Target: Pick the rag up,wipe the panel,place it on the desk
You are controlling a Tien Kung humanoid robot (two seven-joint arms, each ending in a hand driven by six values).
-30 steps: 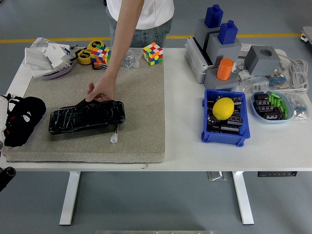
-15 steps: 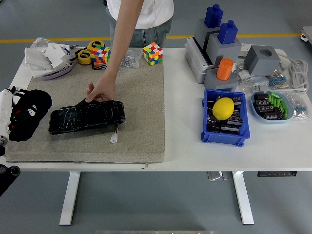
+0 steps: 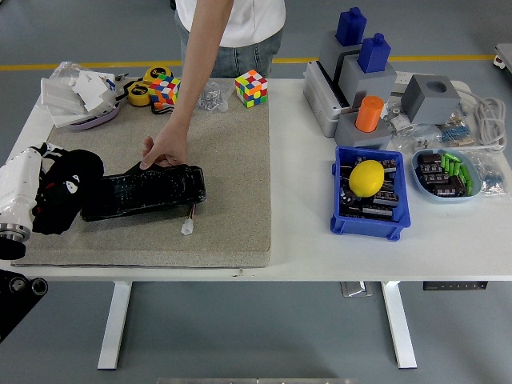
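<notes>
Left hand point(image 3: 50, 186), fingers closed around the black rag point(image 3: 70, 192), is set at the left end of the black panel point(image 3: 144, 190) on the tan mat point(image 3: 232, 160). Wiping step is judged begun; a rightward sweep along the panel is called for. Far edge is steadied by a person's hand point(image 3: 166, 150).

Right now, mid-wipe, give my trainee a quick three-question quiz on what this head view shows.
1. True or false: the person's hand rests on the black rectangular panel.
2. What does the robot's left hand hold? A) black rag B) yellow lemon C) orange cylinder
3. Fill in: the panel lies on the beige ___ mat.

Key: 1 true; 2 A, the black rag at the panel's left end; 3 foam.
</notes>
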